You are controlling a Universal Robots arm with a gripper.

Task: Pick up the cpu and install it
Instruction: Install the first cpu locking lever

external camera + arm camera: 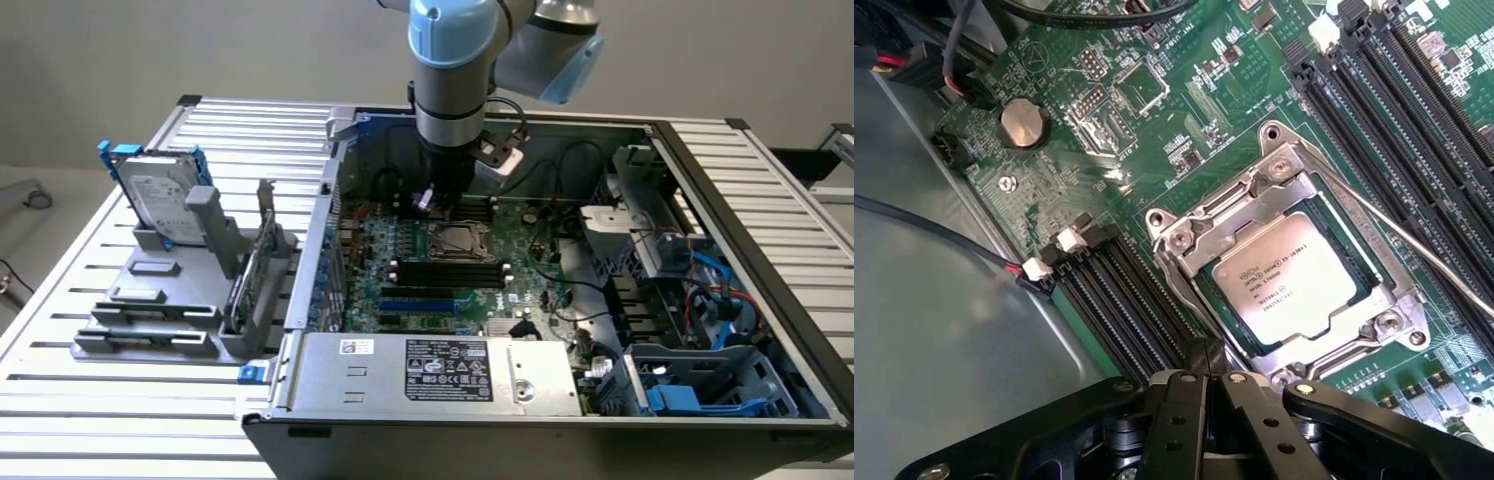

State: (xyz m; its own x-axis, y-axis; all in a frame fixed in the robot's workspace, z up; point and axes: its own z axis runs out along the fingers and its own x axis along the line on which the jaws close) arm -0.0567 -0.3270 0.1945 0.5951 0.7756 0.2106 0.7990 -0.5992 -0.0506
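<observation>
The tool is observed with its two black fingers pressed together and nothing gripped between them. In the exterior view the tool is held low inside the open computer case, just above the green motherboard. The cpu is found lying flat within the metal socket frame, apart from the fingers, its silver top and printed lettering facing up. Black memory slots are noted beside the socket, and a round coin battery farther off on the board. Outside the case, toward the exterior view's left, an upright hard drive is seen in a grey holder on the slatted counter.
</observation>
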